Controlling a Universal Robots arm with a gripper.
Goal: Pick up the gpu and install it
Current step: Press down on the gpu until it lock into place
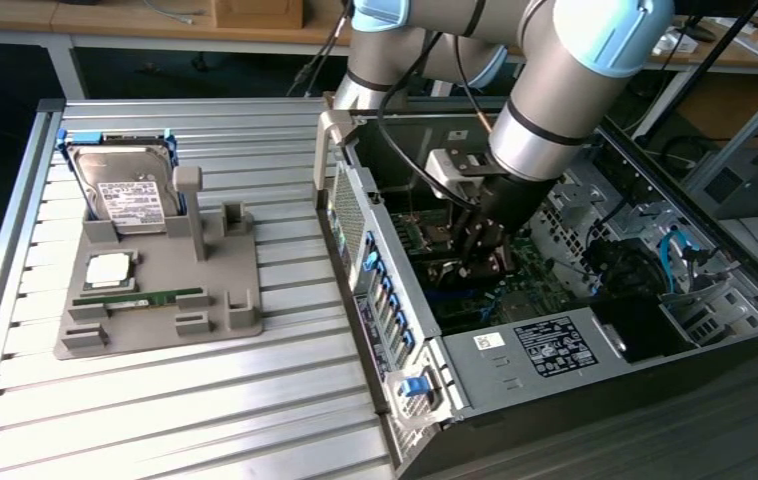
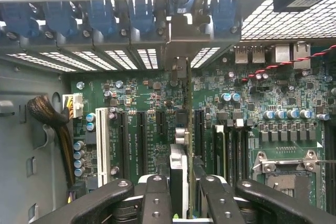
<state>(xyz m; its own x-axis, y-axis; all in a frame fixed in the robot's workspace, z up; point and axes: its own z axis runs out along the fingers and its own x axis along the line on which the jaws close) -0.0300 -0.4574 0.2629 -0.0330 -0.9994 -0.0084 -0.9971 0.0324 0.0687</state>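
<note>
Two fingers (image 2: 157, 198) pinching gpu (image 2: 179, 171), motherboard (image 2: 273, 93)

I am working in a robot lab or workshop. I see a metal tabletop (image 1: 152, 400) with an open computer case (image 1: 553, 330), a gray holder (image 1: 152, 290) with computer parts, wooden desks (image 1: 126, 15) behind, and loose cables (image 1: 172, 12).

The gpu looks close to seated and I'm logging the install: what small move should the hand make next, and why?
Probably a short press straight down. The hand grips the gpu edge-on over the motherboard slots, bracket already at the rear openings.
</note>
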